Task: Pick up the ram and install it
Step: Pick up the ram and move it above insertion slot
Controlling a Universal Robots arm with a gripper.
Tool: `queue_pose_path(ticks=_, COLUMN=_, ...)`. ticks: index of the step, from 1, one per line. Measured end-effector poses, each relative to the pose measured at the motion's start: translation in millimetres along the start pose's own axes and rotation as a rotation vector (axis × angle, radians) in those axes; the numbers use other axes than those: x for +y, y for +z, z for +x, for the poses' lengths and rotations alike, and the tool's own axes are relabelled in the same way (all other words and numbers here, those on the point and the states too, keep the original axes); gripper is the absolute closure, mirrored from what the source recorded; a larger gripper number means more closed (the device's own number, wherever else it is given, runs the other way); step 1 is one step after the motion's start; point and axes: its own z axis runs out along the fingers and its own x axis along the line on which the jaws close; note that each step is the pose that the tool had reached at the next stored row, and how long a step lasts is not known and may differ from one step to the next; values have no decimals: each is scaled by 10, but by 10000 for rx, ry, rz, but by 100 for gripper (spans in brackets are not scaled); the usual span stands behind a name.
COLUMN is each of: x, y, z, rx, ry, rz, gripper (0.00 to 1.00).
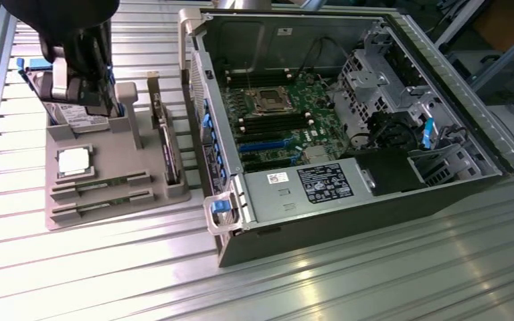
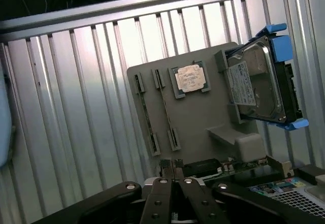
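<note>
Two ram sticks (image 2: 165, 107) stand on edge, side by side, in narrow slots of a grey moulded tray (image 2: 203, 122). They are ahead of the gripper (image 2: 171, 165) and apart from it.

The wrist view makes the gripper plain. Its two dark fingers are pressed together with nothing between them, and black link arms with bright pivot pins spread out behind. A square silver processor (image 2: 189, 78) sits in a recess just past the sticks. Farther from the gripper, a hard drive (image 2: 256, 82) with a shiny metal face and white label stands on edge in a blue plastic carrier.

The exterior view adds the wider setting. The bench (image 1: 373, 287) is ribbed, brushed metal. An open computer case (image 1: 347, 224) rests on it beside the tray, showing a green motherboard (image 1: 280, 114) and a boxy silver power supply (image 1: 320, 184) with a black label. The dark arm (image 1: 83, 47) hangs over the hard-drive end of the tray. The thin greenish ram sticks (image 1: 101, 185) sit at the opposite end, well apart from it. An expansion card (image 1: 168, 144) stands upright on the tray's case side. From this angle the gripper blends into the arm; it seems to hover close to the hard drive.
</note>
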Motion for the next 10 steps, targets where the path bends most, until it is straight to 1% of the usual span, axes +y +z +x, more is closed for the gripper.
queue_pose_path(ticks=2, x=0, y=0, z=0, rx=6, ry=-163, rz=-4, gripper=89)
queue_pose_path(ticks=3, x=0, y=1, z=0, rx=17, ry=-438, rz=-11, gripper=89)
queue_pose_path(ticks=7, x=0, y=1, z=0, rx=43, ry=-1110, rz=-27, gripper=89)
queue_pose_path(ticks=10, x=0, y=1, z=0, rx=55, ry=-1406, rz=-35, gripper=89)
